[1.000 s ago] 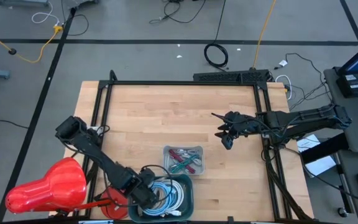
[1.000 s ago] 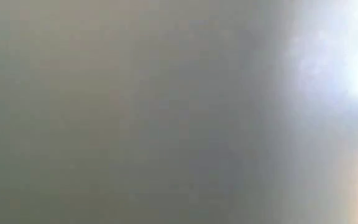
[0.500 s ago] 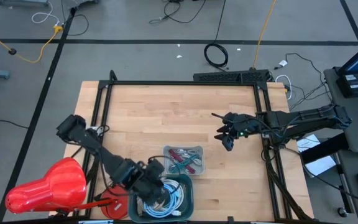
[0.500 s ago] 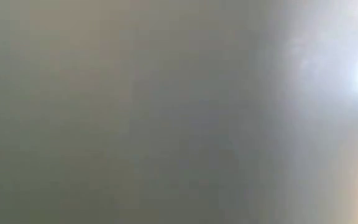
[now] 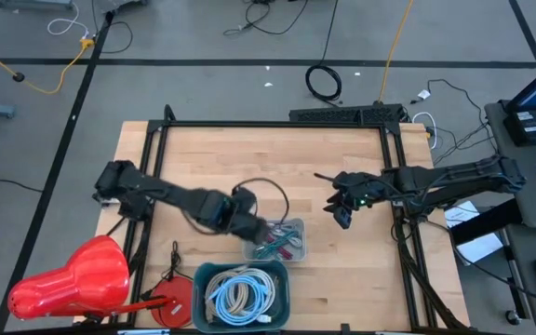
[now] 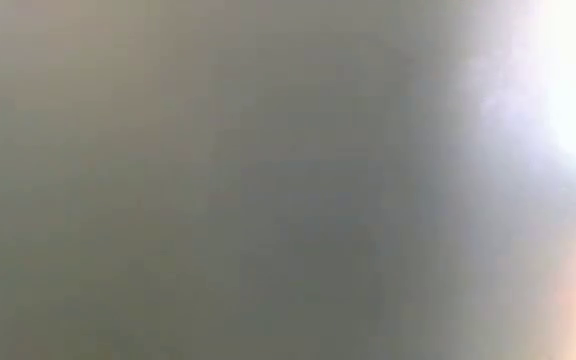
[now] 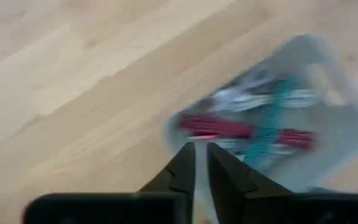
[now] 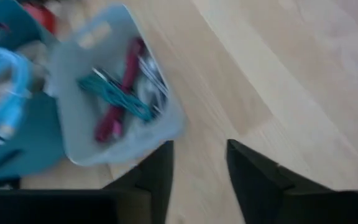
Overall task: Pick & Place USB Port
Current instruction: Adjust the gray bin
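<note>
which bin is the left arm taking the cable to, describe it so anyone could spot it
On the wooden table, look near the front edge, centre. Two bins sit there: the teal bin of coiled pale cables, and just behind it the small clear bin. Red and teal cables fill it, and the left gripper is at its rim.

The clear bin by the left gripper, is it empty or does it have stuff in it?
Not empty: the clear bin holds red and teal cables.

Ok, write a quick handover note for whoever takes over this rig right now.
Left gripper: at the clear tray's edge, with a dark cable loop arching beside it.
Right gripper: open, hovering over bare table to the right of the tray.
The tray holds red and teal cables; the blue bin at the front holds more.
</note>
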Robot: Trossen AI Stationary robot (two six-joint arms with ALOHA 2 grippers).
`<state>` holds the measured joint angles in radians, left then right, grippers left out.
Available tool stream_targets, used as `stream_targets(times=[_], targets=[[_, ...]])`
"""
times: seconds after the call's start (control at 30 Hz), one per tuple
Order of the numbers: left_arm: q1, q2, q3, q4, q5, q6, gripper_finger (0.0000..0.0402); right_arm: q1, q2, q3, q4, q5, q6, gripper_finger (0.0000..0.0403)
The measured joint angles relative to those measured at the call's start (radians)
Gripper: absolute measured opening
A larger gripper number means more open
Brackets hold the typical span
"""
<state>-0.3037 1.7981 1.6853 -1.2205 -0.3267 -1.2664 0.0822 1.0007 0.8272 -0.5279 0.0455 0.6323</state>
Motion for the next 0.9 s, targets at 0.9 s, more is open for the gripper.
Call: stream_targets(times=[0.9], targets=[[-0.103, 0.001, -0.233, -0.275, 0.343, -0.285, 0.0002, 0.06, 0.16, -0.297, 0.38, -0.044, 0.106, 0.0]])
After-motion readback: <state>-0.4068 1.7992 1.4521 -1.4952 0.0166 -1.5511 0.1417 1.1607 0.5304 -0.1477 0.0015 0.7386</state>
